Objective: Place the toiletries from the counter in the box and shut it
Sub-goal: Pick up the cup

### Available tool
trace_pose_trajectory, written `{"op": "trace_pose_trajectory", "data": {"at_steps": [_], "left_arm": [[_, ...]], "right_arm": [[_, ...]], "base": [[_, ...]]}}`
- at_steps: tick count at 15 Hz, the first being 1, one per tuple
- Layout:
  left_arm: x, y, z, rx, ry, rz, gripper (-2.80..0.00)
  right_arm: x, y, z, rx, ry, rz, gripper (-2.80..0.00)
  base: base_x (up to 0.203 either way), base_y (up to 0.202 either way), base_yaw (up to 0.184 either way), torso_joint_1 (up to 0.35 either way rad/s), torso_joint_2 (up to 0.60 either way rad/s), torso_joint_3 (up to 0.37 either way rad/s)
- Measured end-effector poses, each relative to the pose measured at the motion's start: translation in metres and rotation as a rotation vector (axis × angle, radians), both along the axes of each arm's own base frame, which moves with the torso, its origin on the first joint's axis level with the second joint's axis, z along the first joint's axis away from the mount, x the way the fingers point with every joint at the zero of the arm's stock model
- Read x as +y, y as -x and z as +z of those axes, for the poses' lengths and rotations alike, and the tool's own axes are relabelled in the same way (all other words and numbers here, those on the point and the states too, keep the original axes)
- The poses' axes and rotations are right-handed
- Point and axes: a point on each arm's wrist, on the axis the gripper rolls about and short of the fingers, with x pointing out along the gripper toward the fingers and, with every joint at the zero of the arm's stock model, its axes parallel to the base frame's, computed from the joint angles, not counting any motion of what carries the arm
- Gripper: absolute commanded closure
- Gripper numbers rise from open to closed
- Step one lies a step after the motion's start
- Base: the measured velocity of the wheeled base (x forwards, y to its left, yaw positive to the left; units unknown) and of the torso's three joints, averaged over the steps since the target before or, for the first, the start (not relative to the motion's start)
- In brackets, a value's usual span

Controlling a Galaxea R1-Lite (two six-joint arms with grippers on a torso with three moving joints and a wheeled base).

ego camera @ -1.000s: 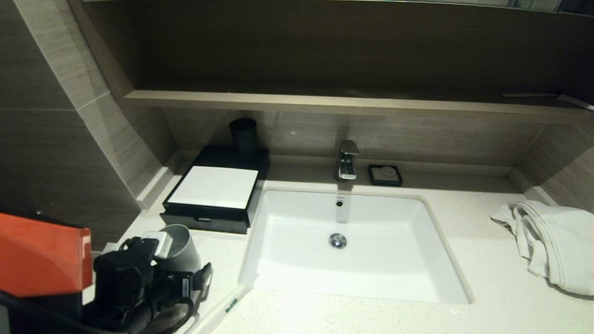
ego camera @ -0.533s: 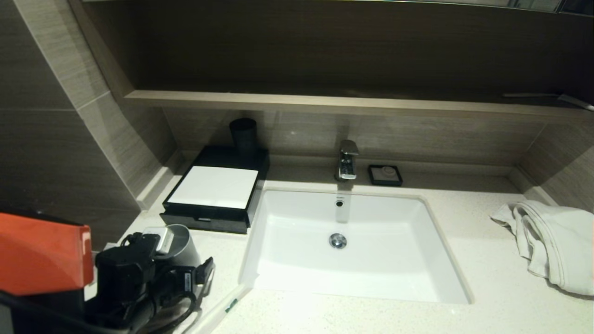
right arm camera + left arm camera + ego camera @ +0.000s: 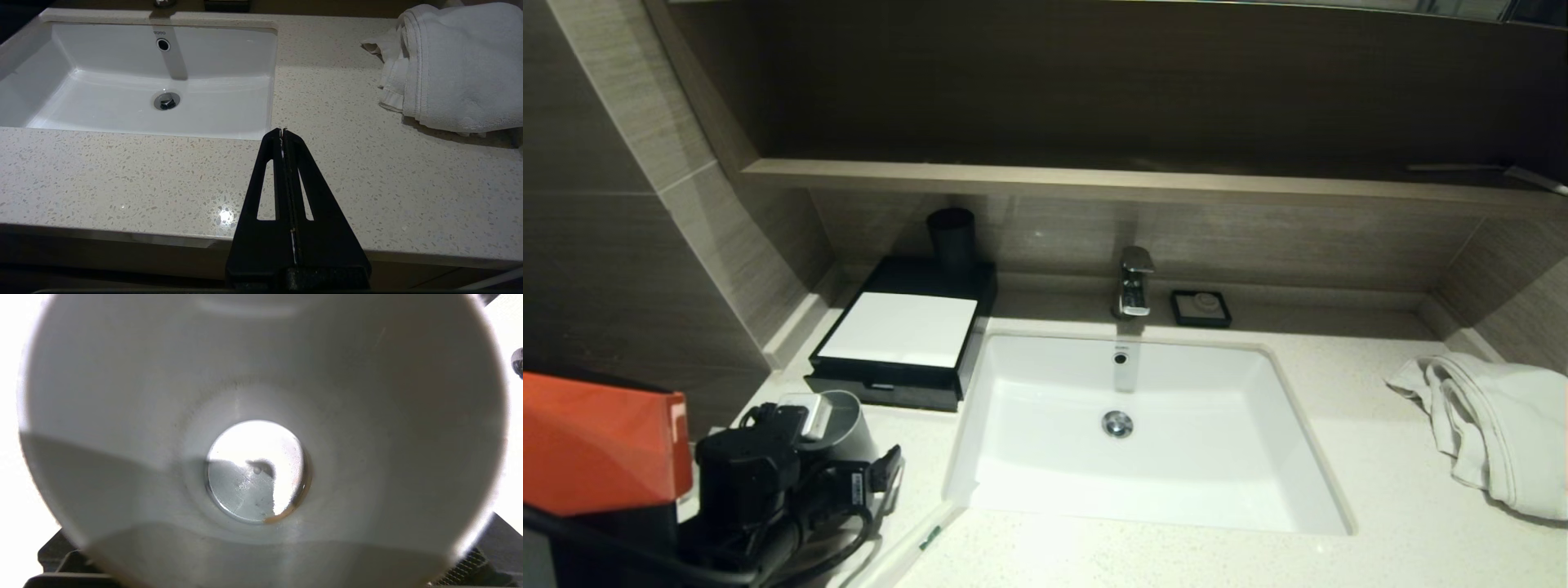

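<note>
left hand (image 3: 849, 445) sits right over the grey cup (image 3: 845, 429) near the tabletop (image 3: 1143, 555) front-left corner, wide open. right hand (image 3: 282, 132) hangs off the front edge, pinched fully together, holding nothing. box (image 3: 898, 331) sits behind the cup with its drawer in. one sachet (image 3: 915, 543) lies by the basin (image 3: 1045, 457) corner.

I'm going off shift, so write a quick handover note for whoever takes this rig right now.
Left gripper: at the grey cup, front left of the counter.
Right gripper: shut, empty, over the counter's front edge.
Box: behind the cup, drawer looks shut.
Done: nothing visibly packed.
Left: one sachet lies by the basin's front left corner; box it, close.
</note>
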Motion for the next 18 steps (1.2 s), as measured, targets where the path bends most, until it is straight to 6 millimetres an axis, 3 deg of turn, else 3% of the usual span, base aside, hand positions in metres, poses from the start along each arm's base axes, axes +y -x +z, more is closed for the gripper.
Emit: {"op": "trace_pose_trajectory", "data": {"at_steps": [6,7,18], "left_arm": [[-0.0005,-0.0023,-0.0015,0.001,0.0,0.001,-2.8],[-0.0005,-0.0025,-0.0015,0.001,0.0,0.001,0.0],[0.0057,-0.0032,0.0017,-0.011,-0.001,0.024,0.0]], "right_arm": [[0.0,0.0,0.0,0.0,0.0,0.0,0.0],[0.0,0.0,0.0,0.0,0.0,0.0,0.0],[0.0,0.0,0.0,0.0,0.0,0.0,0.0]], "base": [[0.0,0.0,0.0,0.0,0.0,0.0],[0.0,0.0,0.0,0.0,0.0,0.0],[0.0,0.0,0.0,0.0,0.0,0.0]]}}
